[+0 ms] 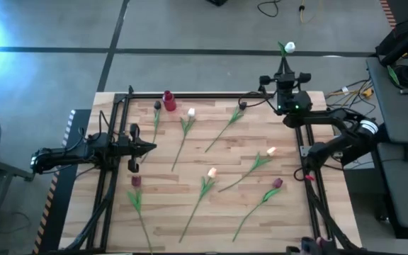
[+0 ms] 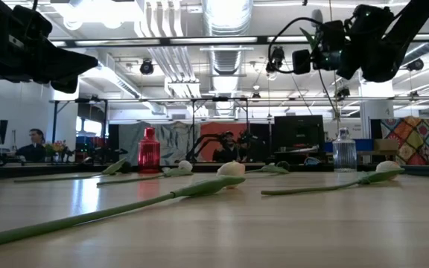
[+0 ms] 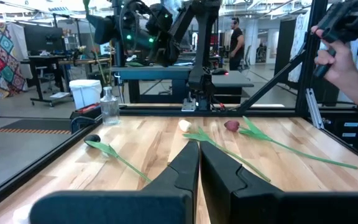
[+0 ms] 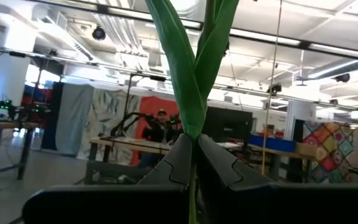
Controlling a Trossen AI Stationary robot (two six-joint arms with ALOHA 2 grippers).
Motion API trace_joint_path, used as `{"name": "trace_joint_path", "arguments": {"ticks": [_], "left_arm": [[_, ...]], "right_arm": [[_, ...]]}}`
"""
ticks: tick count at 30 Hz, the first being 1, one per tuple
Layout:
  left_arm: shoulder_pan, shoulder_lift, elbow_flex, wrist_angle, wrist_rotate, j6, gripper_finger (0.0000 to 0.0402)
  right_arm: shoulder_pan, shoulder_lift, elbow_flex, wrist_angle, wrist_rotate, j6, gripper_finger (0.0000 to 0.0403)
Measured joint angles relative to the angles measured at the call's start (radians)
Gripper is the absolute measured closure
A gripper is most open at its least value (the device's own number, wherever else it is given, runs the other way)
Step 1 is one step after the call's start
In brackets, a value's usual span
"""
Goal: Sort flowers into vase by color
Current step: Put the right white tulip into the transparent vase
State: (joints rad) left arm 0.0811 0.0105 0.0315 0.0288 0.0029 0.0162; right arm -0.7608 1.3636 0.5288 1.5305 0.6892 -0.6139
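My counter (image 1: 289, 227), a pale wooden top, carries seven tulips lying flat. Nearest, at the left, lies a dark maroon tulip (image 1: 136, 182), its stem running toward the near edge. At the right, near my right arm, lies a second dark red tulip (image 1: 277, 183). Between these two rests a peach tulip (image 1: 212, 172), its stem angled toward the near left. Farther in and to the right lies another pale peach tulip (image 1: 271, 151).

My left pincer (image 1: 149, 147) hovers over the left side of the counter, pointing right; its two fingers are pressed together with nothing between them, as the left wrist view shows.

Toward the far edge lie three more flowers: a blackish tulip (image 1: 157, 105) at the left, a white tulip (image 1: 191, 112) just right of it, and a dark tulip (image 1: 243, 105) farther right. A red vase (image 1: 168, 100) stands upright at the far edge, between the blackish tulip and the white one.

My right pincer (image 1: 283, 66) is raised beyond the far right corner of the counter. Its fingers are clamped on the stem of a white-headed tulip (image 1: 290, 47), which it holds clear of the counter; the right wrist view shows the green leaves (image 4: 194, 68) rising from between the closed fingers.
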Motion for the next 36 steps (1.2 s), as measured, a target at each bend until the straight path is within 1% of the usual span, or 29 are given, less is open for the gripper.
{"name": "trace_joint_path", "arguments": {"ticks": [3, 7, 9, 15, 17, 21, 24, 29, 32, 36], "left_arm": [[0.0, 0.0, 0.0, 0.0, 0.0, 0.0, 0.0401], [0.0, 0.0, 0.0, 0.0, 0.0, 0.0, 0.0401], [0.0, 0.0, 0.0, 0.0, 0.0, 0.0, 0.0401], [0.0, 0.0, 0.0, 0.0, 0.0, 0.0, 0.0401], [0.0, 0.0, 0.0, 0.0, 0.0, 0.0, 0.0401], [0.0, 0.0, 0.0, 0.0, 0.0, 0.0, 0.0401], [0.0, 0.0, 0.0, 0.0, 0.0, 0.0, 0.0401], [0.0, 0.0, 0.0, 0.0, 0.0, 0.0, 0.0401], [0.0, 0.0, 0.0, 0.0, 0.0, 0.0, 0.0401], [0.0, 0.0, 0.0, 0.0, 0.0, 0.0, 0.0401]], "right_arm": [[-0.018, 0.02, 0.007, 0.005, 0.01, 0.016, 0.0394], [-0.023, 0.039, 0.007, 0.003, 0.054, 0.039, 0.0394], [-0.023, 0.041, 0.007, 0.005, 0.056, 0.047, 0.0394], [-0.023, 0.037, 0.007, 0.001, 0.113, 0.056, 0.0394], [-0.023, 0.036, 0.006, 0.0, 0.147, 0.064, 0.0394], [-0.021, 0.046, -0.001, -0.007, 0.17, 0.066, 0.0394], [-0.02, 0.056, -0.005, -0.011, 0.201, 0.064, 0.0391], [-0.02, 0.059, -0.015, -0.035, 0.217, 0.063, 0.0378], [-0.02, 0.058, -0.015, -0.055, 0.253, 0.052, 0.0376], [-0.01, 0.058, -0.015, -0.067, 0.323, -0.008, 0.0376]]}}
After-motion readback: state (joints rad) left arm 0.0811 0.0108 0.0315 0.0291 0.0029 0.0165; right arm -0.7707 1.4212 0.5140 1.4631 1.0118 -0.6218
